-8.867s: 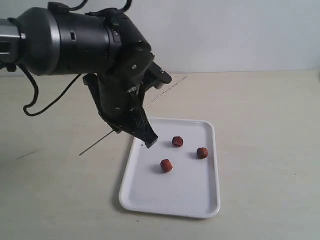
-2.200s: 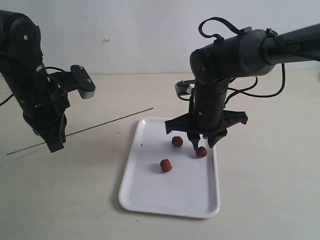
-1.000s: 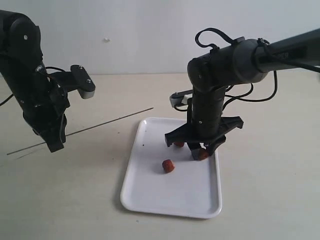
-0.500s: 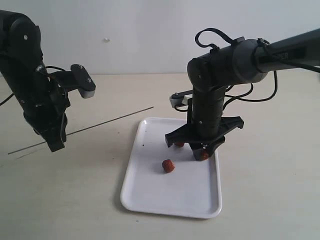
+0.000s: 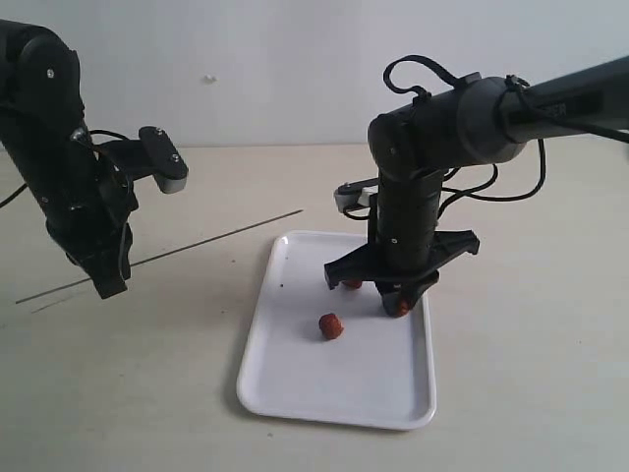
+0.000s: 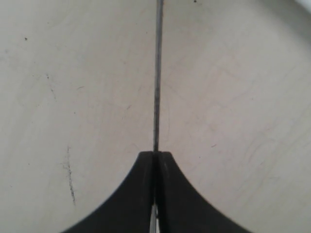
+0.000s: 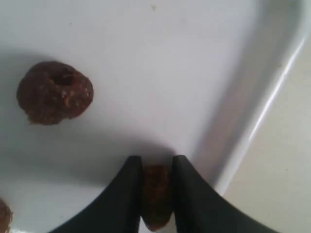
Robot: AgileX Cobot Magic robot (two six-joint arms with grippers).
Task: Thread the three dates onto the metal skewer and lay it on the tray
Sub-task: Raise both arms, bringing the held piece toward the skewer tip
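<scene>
Compared with a couple of seconds ago, the right gripper (image 5: 399, 301) has come down onto the tray (image 5: 339, 383) and now pinches a date (image 5: 401, 308) between its fingers, close to the tray's rim on the side of the tabletop's right edge. Over the last half second the right gripper's fingers have closed on the date. The tray sits toward the tabletop's near edge. A second date (image 5: 332, 326) lies loose mid-tray, and the third date (image 5: 351, 283) is half hidden behind the right gripper. The left gripper (image 5: 106, 285), pressed together on the skewer (image 5: 211, 241), holds it above the tabletop toward the left edge, its tip pointing at the tray.
</scene>
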